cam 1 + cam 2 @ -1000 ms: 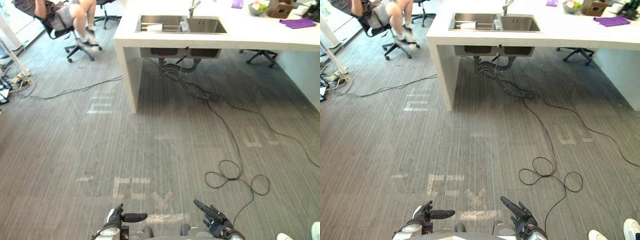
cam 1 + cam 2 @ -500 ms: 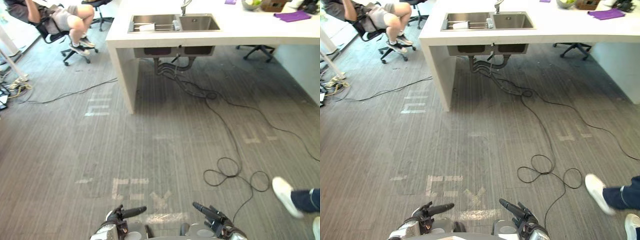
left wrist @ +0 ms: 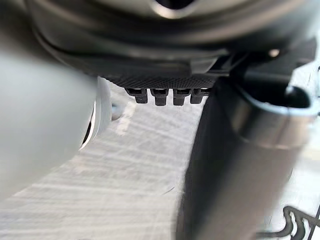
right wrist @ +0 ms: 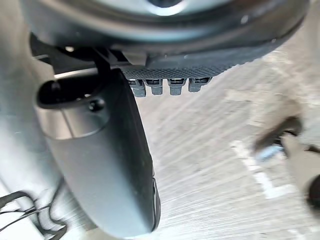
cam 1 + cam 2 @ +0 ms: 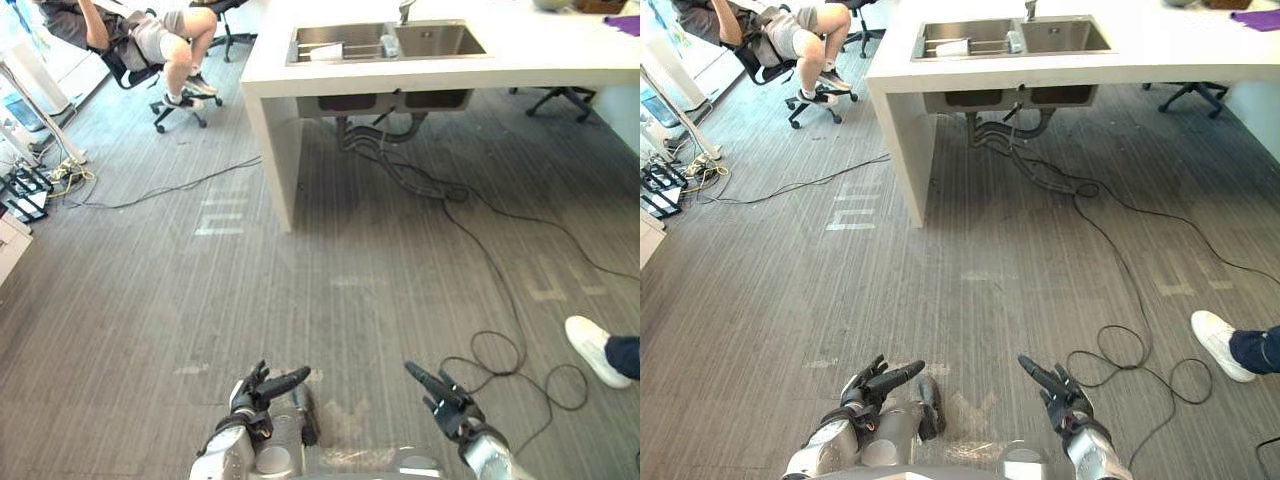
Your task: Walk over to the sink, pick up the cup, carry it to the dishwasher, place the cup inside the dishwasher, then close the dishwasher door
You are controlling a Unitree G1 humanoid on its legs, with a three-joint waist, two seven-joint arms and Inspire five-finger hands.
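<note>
Big open office room with grey striped carpet (image 5: 330, 250) all over, and a white counter (image 5: 560, 55) across the far end with a double sink (image 5: 445, 40) set into it. This reads to me as the very first step, the walk over. The robot stands well apart from the counter, so the next move is just walking forward, veering a bit right to face the basins.

A person (image 5: 180, 45) sits in an office chair (image 5: 130, 62) far off left, out of the path. Another person's white shoe (image 5: 592, 348) is near on the right, I'd watch that one.

Left hand (image 5: 262, 388) and right hand (image 5: 450, 406) hang low, fingers straight and loosely spread, holding nothing. What looks like the cup (image 5: 389, 45) sits at the divider between the two basins.
</note>
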